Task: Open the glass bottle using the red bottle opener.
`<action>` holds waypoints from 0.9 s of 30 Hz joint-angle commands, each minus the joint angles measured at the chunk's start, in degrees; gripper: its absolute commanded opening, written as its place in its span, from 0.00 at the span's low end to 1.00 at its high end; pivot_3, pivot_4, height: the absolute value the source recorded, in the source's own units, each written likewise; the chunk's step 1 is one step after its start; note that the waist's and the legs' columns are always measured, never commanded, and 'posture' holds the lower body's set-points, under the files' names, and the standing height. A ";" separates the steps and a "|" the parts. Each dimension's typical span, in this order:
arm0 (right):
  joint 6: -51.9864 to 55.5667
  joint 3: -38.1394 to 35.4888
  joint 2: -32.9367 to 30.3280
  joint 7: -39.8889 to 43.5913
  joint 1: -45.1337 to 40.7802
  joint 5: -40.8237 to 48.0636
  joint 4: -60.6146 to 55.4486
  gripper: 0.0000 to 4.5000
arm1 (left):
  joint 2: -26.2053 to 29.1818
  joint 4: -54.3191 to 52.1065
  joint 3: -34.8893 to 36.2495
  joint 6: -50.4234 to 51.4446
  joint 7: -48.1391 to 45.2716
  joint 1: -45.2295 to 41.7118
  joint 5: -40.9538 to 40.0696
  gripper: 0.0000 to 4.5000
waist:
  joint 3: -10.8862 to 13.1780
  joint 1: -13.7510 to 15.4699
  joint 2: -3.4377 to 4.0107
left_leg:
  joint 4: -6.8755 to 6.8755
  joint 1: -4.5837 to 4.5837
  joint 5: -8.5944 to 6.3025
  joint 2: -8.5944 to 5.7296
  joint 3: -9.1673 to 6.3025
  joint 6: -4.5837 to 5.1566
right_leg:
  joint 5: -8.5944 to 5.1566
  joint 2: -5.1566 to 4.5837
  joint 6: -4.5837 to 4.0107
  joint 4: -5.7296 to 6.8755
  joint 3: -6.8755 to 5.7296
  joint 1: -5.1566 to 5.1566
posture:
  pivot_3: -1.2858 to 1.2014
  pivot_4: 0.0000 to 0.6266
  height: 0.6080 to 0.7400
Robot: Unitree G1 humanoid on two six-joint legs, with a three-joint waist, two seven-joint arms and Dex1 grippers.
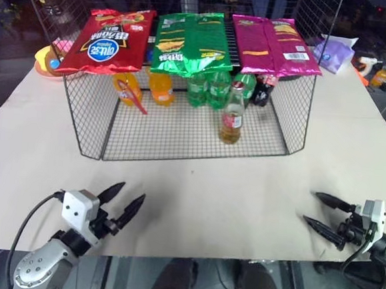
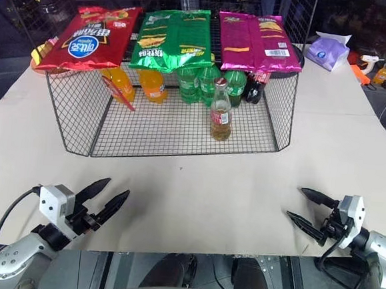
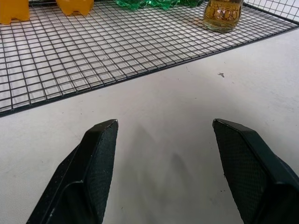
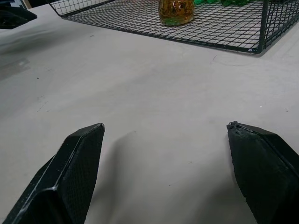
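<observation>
Right now both grippers, left and right, hover spread and empty over the table. Glass bottle stands capped inside the wire rack; the red bottle opener hangs near the orange bottles, so approach slowly between the wires.

A small clear glass bottle of amber-yellow liquid stands upright on the wire floor of a mesh rack. It has a narrow neck, a red-and-white label and a small red cap still on top. It stands well beyond both claws, ahead of the gap between them, nearer the right one's side. The red bottle opener, flat and slender, leans tilted inside the rack, far ahead of the left claw and well apart from the bottle
</observation>
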 commanded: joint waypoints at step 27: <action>1.34 -0.34 0.97 -0.92 -0.78 1.35 -3.92 0.94 | 0.88 0.74 0.57 2.37 0.82 -3.25 -0.33 0.74 | -0.02 -0.03 0.02 | 0.12 0.05 0.01 0.01 0.09 -0.01 | 0.01 0.08 0.02 0.16 -0.01 -0.01 | 0.52 0.24 1.00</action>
